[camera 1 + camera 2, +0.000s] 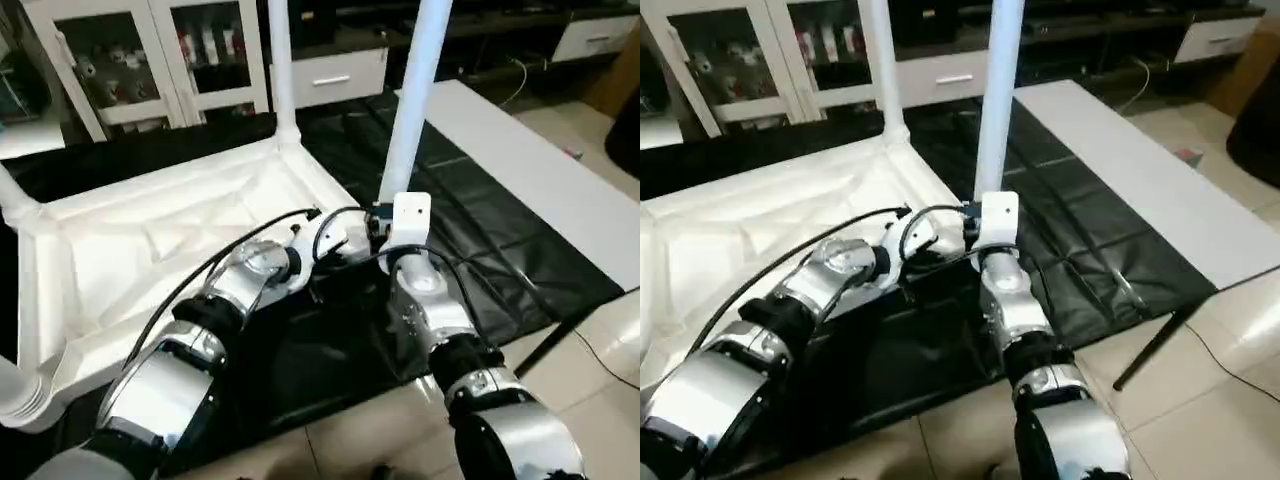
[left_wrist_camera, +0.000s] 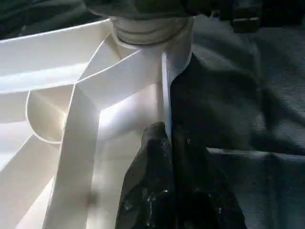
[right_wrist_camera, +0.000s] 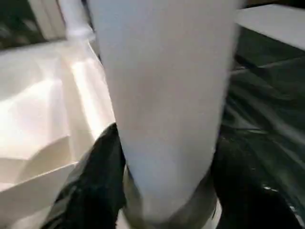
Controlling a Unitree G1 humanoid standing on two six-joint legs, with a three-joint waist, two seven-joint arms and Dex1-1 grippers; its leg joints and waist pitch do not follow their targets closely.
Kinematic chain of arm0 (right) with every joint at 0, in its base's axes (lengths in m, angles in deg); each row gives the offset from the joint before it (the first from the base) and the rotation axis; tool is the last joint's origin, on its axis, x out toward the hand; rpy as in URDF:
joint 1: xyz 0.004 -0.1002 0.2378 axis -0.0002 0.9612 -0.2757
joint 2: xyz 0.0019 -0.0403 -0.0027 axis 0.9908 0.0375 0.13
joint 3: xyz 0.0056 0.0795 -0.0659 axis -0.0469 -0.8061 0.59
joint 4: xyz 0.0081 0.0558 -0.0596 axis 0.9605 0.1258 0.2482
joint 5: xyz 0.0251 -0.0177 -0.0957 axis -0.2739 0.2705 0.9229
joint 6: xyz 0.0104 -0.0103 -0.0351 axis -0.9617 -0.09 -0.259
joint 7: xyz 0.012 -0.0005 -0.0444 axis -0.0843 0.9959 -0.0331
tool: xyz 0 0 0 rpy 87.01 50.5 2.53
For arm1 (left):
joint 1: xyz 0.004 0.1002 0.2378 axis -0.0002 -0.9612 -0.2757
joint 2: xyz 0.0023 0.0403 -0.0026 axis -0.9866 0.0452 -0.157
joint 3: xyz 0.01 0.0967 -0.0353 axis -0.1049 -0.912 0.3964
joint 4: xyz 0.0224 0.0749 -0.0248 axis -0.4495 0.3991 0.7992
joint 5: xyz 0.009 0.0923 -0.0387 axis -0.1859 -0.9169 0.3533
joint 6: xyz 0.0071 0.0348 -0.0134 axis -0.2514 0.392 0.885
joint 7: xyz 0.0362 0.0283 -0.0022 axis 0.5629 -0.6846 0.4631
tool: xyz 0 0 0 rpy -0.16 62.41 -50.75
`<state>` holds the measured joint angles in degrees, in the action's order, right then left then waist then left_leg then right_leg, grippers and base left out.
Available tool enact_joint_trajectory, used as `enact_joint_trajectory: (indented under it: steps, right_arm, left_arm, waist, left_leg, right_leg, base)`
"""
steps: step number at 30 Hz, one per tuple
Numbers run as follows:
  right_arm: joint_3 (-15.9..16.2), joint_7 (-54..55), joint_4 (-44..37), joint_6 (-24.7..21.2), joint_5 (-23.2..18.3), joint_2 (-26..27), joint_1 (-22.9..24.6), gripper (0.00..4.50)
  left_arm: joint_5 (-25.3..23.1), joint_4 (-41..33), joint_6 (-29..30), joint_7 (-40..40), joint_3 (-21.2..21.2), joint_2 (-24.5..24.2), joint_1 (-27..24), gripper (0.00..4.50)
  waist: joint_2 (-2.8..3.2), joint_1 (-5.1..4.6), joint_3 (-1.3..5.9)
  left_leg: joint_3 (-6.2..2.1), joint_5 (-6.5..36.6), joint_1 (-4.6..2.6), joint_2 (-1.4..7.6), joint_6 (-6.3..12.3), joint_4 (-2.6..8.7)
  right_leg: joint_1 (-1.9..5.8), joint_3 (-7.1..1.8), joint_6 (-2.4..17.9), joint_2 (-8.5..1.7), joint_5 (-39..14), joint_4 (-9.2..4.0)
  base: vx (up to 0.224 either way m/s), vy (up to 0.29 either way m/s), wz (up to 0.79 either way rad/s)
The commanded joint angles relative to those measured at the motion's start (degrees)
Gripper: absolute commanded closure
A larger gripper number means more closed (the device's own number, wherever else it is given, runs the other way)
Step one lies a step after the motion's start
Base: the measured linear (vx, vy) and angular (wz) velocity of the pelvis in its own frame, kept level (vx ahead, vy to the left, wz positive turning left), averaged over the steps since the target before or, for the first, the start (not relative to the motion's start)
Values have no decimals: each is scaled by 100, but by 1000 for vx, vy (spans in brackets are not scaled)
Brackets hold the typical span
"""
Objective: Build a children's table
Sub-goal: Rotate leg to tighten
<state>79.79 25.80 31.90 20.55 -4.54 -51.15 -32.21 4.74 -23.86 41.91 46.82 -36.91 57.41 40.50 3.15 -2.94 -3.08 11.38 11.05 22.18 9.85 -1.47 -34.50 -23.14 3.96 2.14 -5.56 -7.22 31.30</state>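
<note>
White leg (image 1: 415,100) between right end effector (image 3: 162,191) fingers

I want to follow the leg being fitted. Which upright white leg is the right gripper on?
The nearer white tubular leg, at the near right corner of the upside-down white plastic tabletop. The right gripper grasps its base; the farther leg stands untouched.

upright leg (image 1: 415,95) ahead of right gripper (image 3: 162,191): top cut off by head view's upper edge, foot hidden behind gripper's white camera mount (image 1: 411,222). second leg (image 1: 281,60) beyond it: top likewise cut off. leg (image 1: 15,385) far out past left gripper (image 2: 164,157): only flared end inside frame. table top (image 1: 150,250): that far side runs out of picture. right wrist view: leg fills frame, blurred, socket beneath partly visible. cabinet contents (image 1: 110,60) beyond counter (image 1: 480,215): too small to tell.
</note>
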Motion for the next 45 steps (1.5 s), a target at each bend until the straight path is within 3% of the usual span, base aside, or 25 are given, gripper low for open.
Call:
enact_joint_trajectory:
  steps: [1, 2, 3, 4, 5, 6, 7, 8, 10, 13, 16, 17, 18, 20, 22, 23, 29, 33, 34, 37, 38, 40, 43, 44, 45]
  right_arm:
    - [79, -497, -351, -54, -138, -147, 222, 163]
    - [169, -841, -706, -180, -170, -310, 414, 149]
    - [237, -1106, -960, -339, -209, -437, 547, 149]
    - [305, -1428, -1252, -519, -265, -597, 707, 136]
    - [351, -1680, -1444, -649, -338, -705, 812, 128]
    - [383, -1851, -1575, -737, -387, -778, 884, 128]
    - [532, -2585, -2086, -1128, -552, -1136, 1179, 106]
    - [568, -2787, -2203, -1216, -578, -1237, 1250, 106]
    - [828, -3602, -2598, -1285, -600, -1720, 1506, 98]
    - [1060, -4446, -2977, -1315, -685, -2205, 1730, 98]
    - [1271, -5421, -3399, -1461, -873, -2737, 1918, 98]
    - [1310, -5628, -3502, -1544, -907, -2856, 1942, 98]
    - [1345, -5803, -3584, -1616, -943, -2948, 1954, 98]
    - [1375, -5968, -3627, -1659, -974, -3021, 1950, 98]
    - [1473, -6461, -3813, -1856, -1077, -3218, 1966, 98]
    - [1508, -6543, -3818, -1857, -1066, -3250, 1959, 98]
    - [1589, -6618, -3543, -1774, -942, -3161, 1827, 124]
    - [1512, -6504, -3245, -1730, -858, -2968, 1656, 151]
    - [1492, -6482, -3124, -1705, -841, -2912, 1596, 172]
    - [1469, -6469, -2964, -1653, -809, -2841, 1523, 190]
    - [1470, -6488, -2961, -1649, -813, -2837, 1521, 201]
    - [1494, -6516, -2969, -1629, -798, -2821, 1525, 213]
    - [1539, -6509, -2972, -1540, -686, -2836, 1550, 213]
    - [1549, -6389, -2997, -1487, -583, -2865, 1582, 213]
    - [1530, -6361, -3056, -1479, -560, -2903, 1629, 213]
  left_arm:
    - [-141, -5, -169, -120, 33, -326, -81, 450]
    - [-138, -89, -178, -307, -9, -401, -161, 450]
    - [-142, -159, -185, -433, -47, -436, -205, 450]
    - [-142, -250, -171, -578, -81, -472, -258, 450]
    - [-134, -316, -177, -694, -104, -496, -296, 450]
    - [-128, -361, -181, -773, -120, -512, -322, 450]
    - [-70, -593, -199, -1258, -208, -606, -468, 450]
    - [-52, -657, -191, -1408, -235, -635, -509, 450]
    - [86, -1033, -169, -2141, -392, -804, -750, 450]
    - [219, -1397, -90, -2762, -540, -967, -957, 450]
    - [313, -1720, 9, -3290, -652, -1117, -1111, 450]
    - [327, -1782, 43, -3370, -647, -1130, -1141, 450]
    - [348, -1837, 90, -3424, -641, -1128, -1163, 450]
    - [361, -1886, 168, -3467, -652, -1112, -1172, 450]
    - [375, -2174, 404, -3594, -723, -1109, -1250, 450]
    - [373, -2203, 419, -3576, -722, -1096, -1252, 450]
    - [375, -2312, 516, -3528, -696, -1085, -1266, 450]
    - [324, -2324, 547, -3506, -657, -1107, -1263, 450]
    - [310, -2316, 547, -3497, -658, -1128, -1265, 450]
    - [296, -2349, 583, -3498, -676, -1157, -1283, 450]
    - [296, -2367, 599, -3501, -679, -1159, -1287, 450]
    - [306, -2395, 622, -3481, -662, -1154, -1291, 450]
    - [312, -2418, 623, -3406, -619, -1139, -1303, 450]
    - [297, -2359, 563, -3298, -584, -1112, -1283, 450]
    - [289, -2304, 516, -3215, -554, -1088, -1262, 450]
  waist:
    - [40, 21, 459]
    - [82, 51, 467]
    - [56, 63, 475]
    - [38, 76, 520]
    - [36, 131, 527]
    - [36, 131, 527]
    - [7, 217, 504]
    - [3, 269, 507]
    - [47, 330, 476]
    - [38, 388, 425]
    - [18, 450, 362]
    - [54, 498, 336]
    - [36, 480, 322]
    - [38, 465, 311]
    - [24, 474, 321]
    - [-16, 484, 318]
    - [-27, 470, 338]
    - [-13, 474, 359]
    - [57, 482, 361]
    - [50, 474, 369]
    - [44, 478, 371]
    - [-47, 480, 366]
    - [-27, 492, 349]
    - [-83, 479, 345]
    - [-83, 479, 345]
  left_leg:
    - [-174, 1415, -71, 268, 512, 476]
    - [-167, 1283, -109, 273, 576, 458]
    - [-156, 1218, -121, 279, 616, 444]
    - [-161, 849, -108, 286, 740, 409]
    - [-151, 510, -126, 295, 891, 381]
    - [-151, 510, -126, 295, 891, 381]
    - [-133, 320, -108, 281, 1093, 345]
    - [-134, 300, -101, 293, 1151, 340]
    - [-133, 461, -108, 320, 1052, 363]
    - [-100, 1104, -147, 352, 676, 419]
    - [-98, 1772, -206, 366, 332, 476]
    - [-95, 2044, -262, 373, 211, 492]
    - [-94, 2301, -302, 360, 94, 498]
    - [-132, 2478, -288, 352, -10, 526]
    - [-152, 2429, -276, 360, -14, 535]
    - [-157, 2372, -262, 354, 15, 531]
    - [-160, 2128, -224, 331, 73, 519]
    - [-149, 2018, -234, 340, 73, 515]
    - [-146, 2037, -246, 342, 41, 516]
    - [-146, 2042, -225, 341, 19, 527]
    - [-142, 2032, -224, 339, 26, 525]
    - [-136, 1968, -199, 339, 81, 523]
    - [-144, 1992, -210, 337, 85, 518]
    - [-141, 2001, -210, 338, 81, 516]
    - [-141, 2001, -210, 338, 81, 516]
  right_leg:
    - [316, -139, 1287, -329, -1046, -220]
    - [299, -135, 1321, -315, -851, -203]
    - [291, -140, 1361, -307, -707, -189]
    - [337, -145, 1480, -314, -254, -99]
    - [327, -151, 1580, -311, 119, -55]
    - [327, -151, 1580, -311, 119, -55]
    - [338, -165, 1618, -316, 273, -36]
    - [359, -173, 1619, -338, 207, -18]
    - [339, -161, 1577, -326, -205, -54]
    - [287, -176, 1477, -293, -995, -128]
    - [251, -208, 1249, -291, -1973, -230]
    - [193, -223, 1139, -279, -2327, -269]
    - [167, -227, 1090, -264, -2532, -296]
    - [176, -228, 958, -289, -2827, -320]
    - [189, -243, 914, -303, -2832, -318]
    - [187, -245, 892, -309, -2901, -320]
    - [181, -244, 855, -317, -2875, -333]
    - [171, -247, 931, -305, -2622, -311]
    - [170, -248, 1011, -297, -2434, -288]
    - [198, -241, 1072, -290, -2228, -267]
    - [205, -242, 1094, -285, -2149, -259]
    - [222, -246, 1083, -301, -2225, -258]
    - [200, -250, 1005, -323, -2553, -279]
    - [189, -254, 946, -320, -2685, -299]
    - [189, -254, 946, -320, -2685, -299]
  base:
    - [55, -13, -4]
    - [68, -20, 0]
    - [68, -20, 0]
    - [78, -22, 3]
    - [60, -20, 0]
    - [60, -20, 0]
    - [0, 0, 0]
    - [0, 0, 0]
    - [0, 0, 0]
    - [0, 0, 0]
    - [0, 0, 0]
    - [0, 0, 0]
    - [0, 0, 0]
    - [0, 0, 0]
    - [0, 0, 0]
    - [0, 0, 0]
    - [0, 0, 0]
    - [0, 0, 0]
    - [0, 0, 0]
    - [0, 0, 0]
    - [0, 0, 0]
    - [0, 0, 0]
    - [0, 0, 0]
    - [0, 0, 0]
    - [0, 0, 0]
